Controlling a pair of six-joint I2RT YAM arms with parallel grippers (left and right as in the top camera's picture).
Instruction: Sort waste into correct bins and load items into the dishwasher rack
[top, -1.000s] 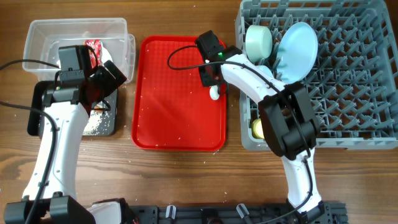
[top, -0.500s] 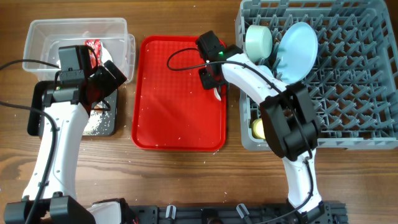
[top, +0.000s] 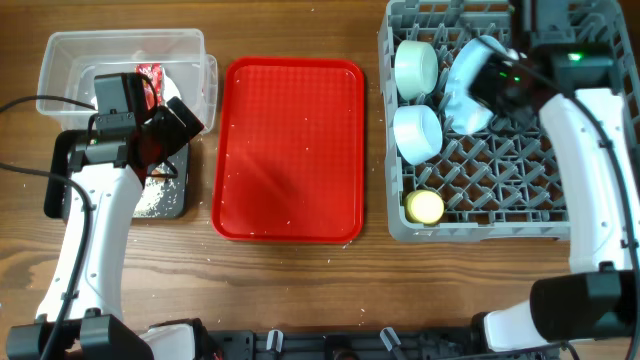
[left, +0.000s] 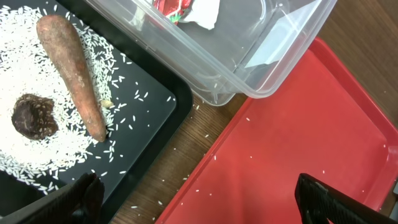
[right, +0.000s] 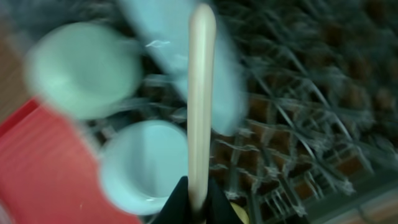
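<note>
Two hands are in view. The left hand (left: 198, 190) hangs with its fingers apart and nothing between them, above the far right edge of the black tray (left: 155, 118), close to the red tray (top: 290, 150). In the black tray lie loose white rice grains (left: 25, 81), an orange-brown carrot and, near it, a small brown lump (left: 34, 116). Beyond the black tray, the clear tub (left: 249, 68) holds the crumpled red-and-white wrapper (left: 186, 9). A few stray grains are scattered on the red tray and on the table (top: 300, 290). The right hand (right: 194, 202) is clamped on the handle of the white spoon (right: 200, 93), held over the grey dishwasher rack (top: 480, 190); the right wrist view is blurred. In the rack, the yellow cup (top: 424, 206) sits at the near left corner, one pale bowl (top: 418, 132) behind it, and a second bowl (top: 415, 65) farther back. The pale blue plate (top: 462, 105) stands on edge to their right, partly hidden by the arm.
</note>
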